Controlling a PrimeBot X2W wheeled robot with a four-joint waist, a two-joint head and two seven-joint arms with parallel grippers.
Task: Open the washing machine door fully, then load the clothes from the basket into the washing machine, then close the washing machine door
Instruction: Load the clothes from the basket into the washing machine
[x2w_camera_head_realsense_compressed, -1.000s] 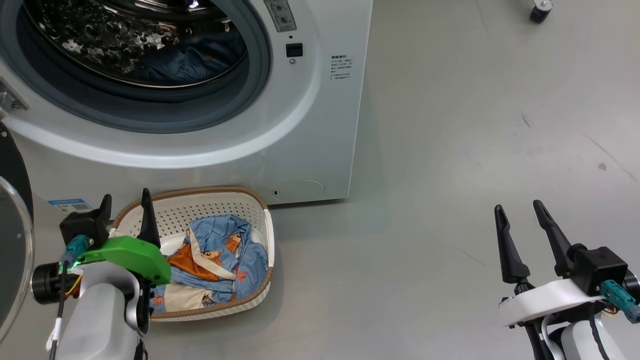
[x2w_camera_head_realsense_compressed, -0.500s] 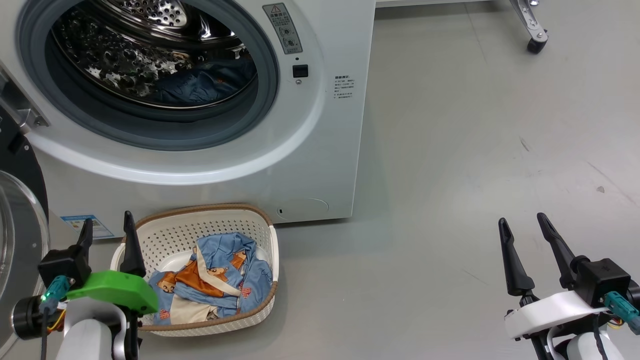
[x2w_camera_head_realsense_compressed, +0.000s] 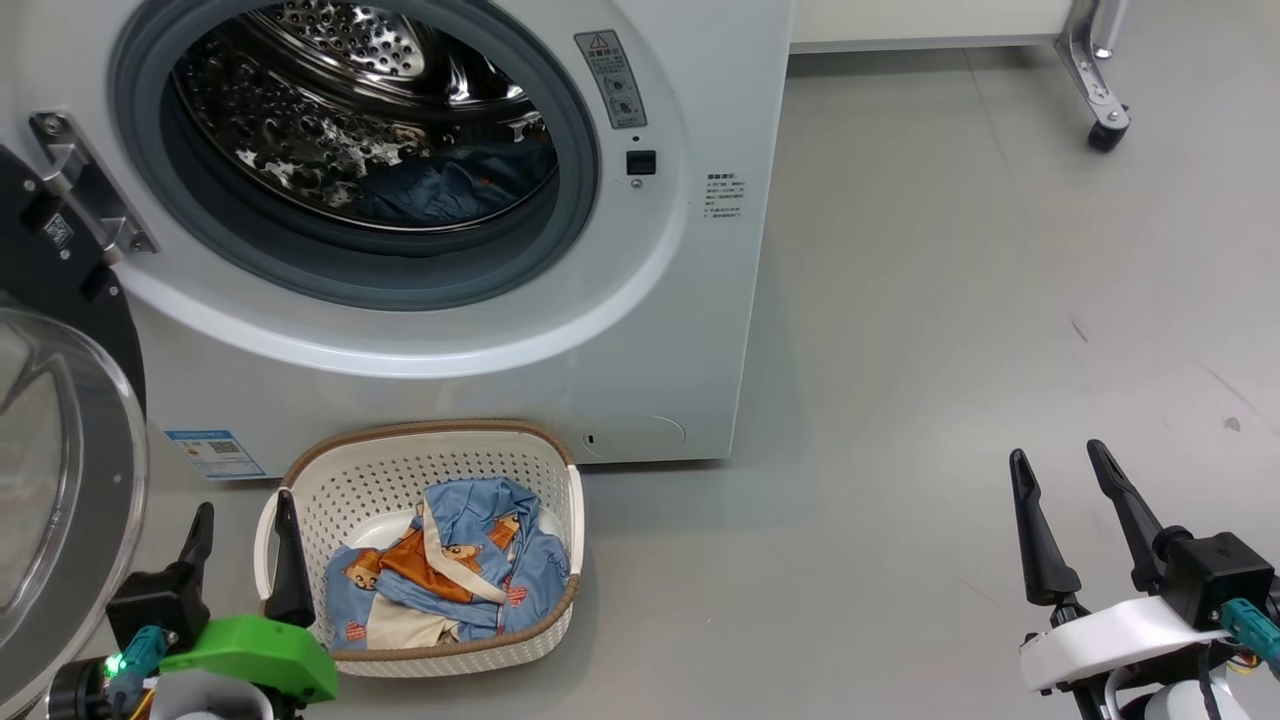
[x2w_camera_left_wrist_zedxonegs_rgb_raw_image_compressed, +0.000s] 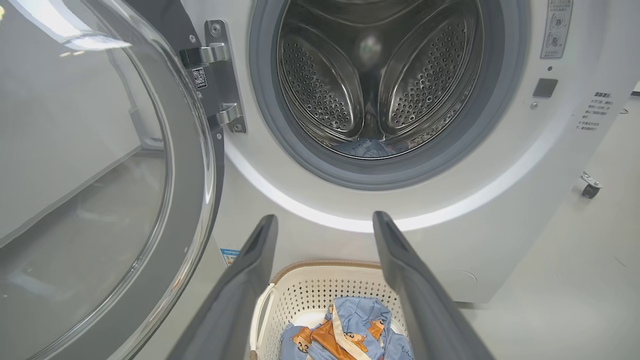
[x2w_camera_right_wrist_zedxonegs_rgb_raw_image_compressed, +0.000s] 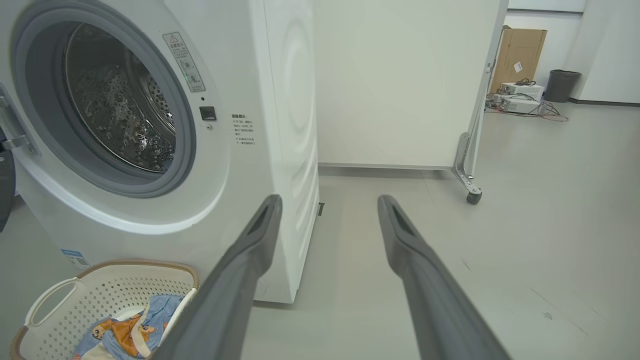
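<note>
Hanging open at lower left, the washing machine door (x2w_camera_head_realsense_compressed: 60, 450) is seen; clothes (x2w_camera_head_realsense_compressed: 450, 560) are piled in the basket (x2w_camera_head_realsense_compressed: 400, 475); left gripper (x2w_camera_head_realsense_compressed: 245, 505) and right gripper (x2w_camera_head_realsense_compressed: 1057, 453) are held spread, empty.

- The basket (x2w_camera_head_realsense_compressed: 420, 470) sits on the floor (x2w_camera_head_realsense_compressed: 900, 400) just before the washing machine (x2w_camera_head_realsense_compressed: 480, 400), clothes (x2w_camera_head_realsense_compressed: 450, 565) in it.
- The washing machine door (x2w_camera_head_realsense_compressed: 70, 500) stands swung out at the machine's left.
- More cloth (x2w_camera_head_realsense_compressed: 450, 190) lies in the drum (x2w_camera_head_realsense_compressed: 300, 120).
</note>
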